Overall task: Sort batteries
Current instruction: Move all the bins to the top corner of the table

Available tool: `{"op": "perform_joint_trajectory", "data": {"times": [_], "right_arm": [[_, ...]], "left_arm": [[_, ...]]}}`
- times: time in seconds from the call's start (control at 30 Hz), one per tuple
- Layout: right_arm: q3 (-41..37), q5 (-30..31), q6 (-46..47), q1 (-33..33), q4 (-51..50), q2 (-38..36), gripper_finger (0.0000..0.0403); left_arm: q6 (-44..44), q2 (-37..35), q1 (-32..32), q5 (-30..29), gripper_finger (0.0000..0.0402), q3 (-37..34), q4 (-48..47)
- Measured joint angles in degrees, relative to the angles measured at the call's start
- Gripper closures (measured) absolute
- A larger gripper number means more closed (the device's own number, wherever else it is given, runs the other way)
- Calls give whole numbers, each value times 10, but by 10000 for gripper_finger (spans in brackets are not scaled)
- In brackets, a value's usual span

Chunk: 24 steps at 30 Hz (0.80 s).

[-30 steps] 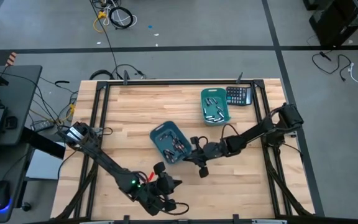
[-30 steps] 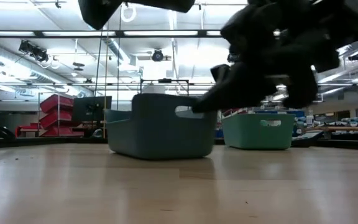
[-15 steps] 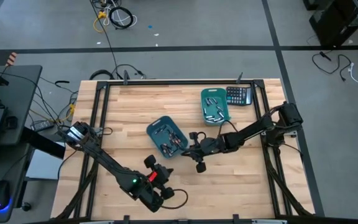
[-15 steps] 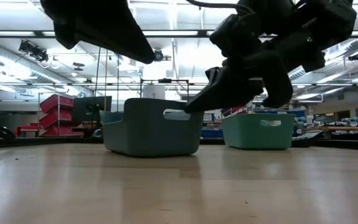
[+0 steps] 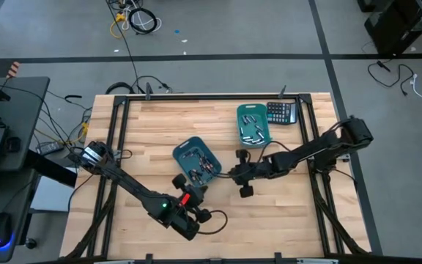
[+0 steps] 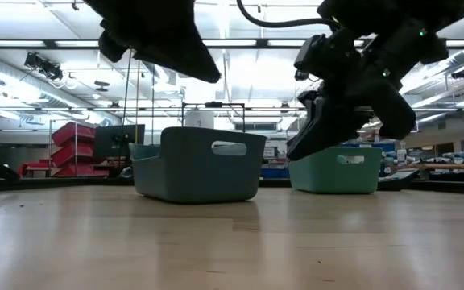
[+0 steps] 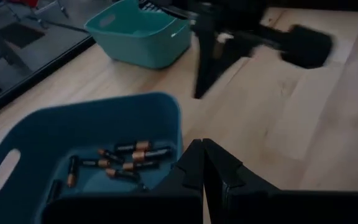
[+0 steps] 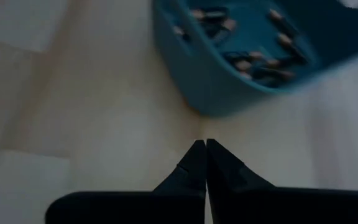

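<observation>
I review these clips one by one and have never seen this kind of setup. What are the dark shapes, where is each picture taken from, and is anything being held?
Two dark robot arms work at a wooden table. One picture looks straight down, one looks level across the tabletop, and two come from cameras on the arms' wrists. On the table stand a blue bin holding dark batteries, a teal bin holding silvery batteries, and a black calculator. The left end effector and the right end effector sit on either side of the blue bin, both shut and holding nothing.
</observation>
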Motion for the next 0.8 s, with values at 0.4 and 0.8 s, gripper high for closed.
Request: {"op": "perform_joint_trajectory", "data": {"times": [0.4,0.8], "right_arm": [[0,23,-28,-99,39,25,403],[0,-105,-36,-99,127,64,403]], "left_arm": [[42,0,-10,35,402,1,27],[40,1,-14,29,401,26,-20]]}}
